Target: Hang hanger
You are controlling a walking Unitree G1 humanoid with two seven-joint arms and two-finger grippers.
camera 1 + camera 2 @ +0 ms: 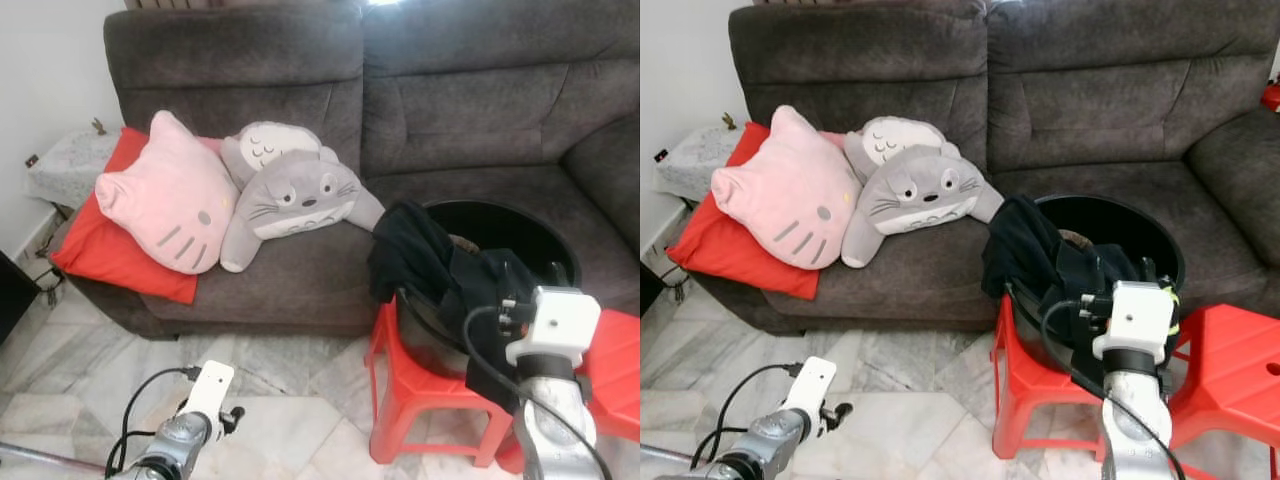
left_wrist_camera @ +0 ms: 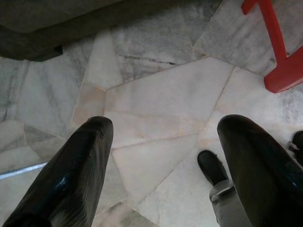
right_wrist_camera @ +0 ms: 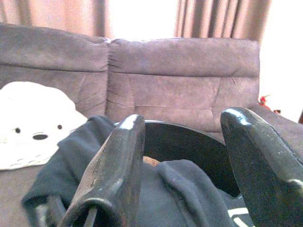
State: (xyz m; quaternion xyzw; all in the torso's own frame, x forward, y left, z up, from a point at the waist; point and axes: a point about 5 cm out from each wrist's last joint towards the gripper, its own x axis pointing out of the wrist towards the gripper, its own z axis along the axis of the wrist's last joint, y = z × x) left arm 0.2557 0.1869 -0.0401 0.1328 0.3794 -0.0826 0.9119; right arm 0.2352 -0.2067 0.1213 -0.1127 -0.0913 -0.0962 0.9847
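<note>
A dark garment [image 1: 415,250] is draped over the rim of a round black basket [image 1: 545,228], which stands on a red plastic stool [image 1: 400,395] in front of the sofa. My right gripper [image 3: 184,118] hangs open just above the garment [image 3: 189,194], pointing toward the sofa back. Its white wrist block [image 1: 553,325] shows at the basket's near rim. What lies under the cloth in the basket is hidden. My left gripper [image 2: 165,127] is open too, low at the left, pointing down at the marble floor [image 2: 156,94] with nothing between its fingers.
A grey sofa [image 1: 450,90] carries a pink cat cushion [image 1: 165,200], a grey plush [image 1: 300,195] and a red cushion [image 1: 110,255]. A second red stool [image 1: 620,365] stands at the right. A small cloth-covered side table [image 1: 70,160] stands left of the sofa.
</note>
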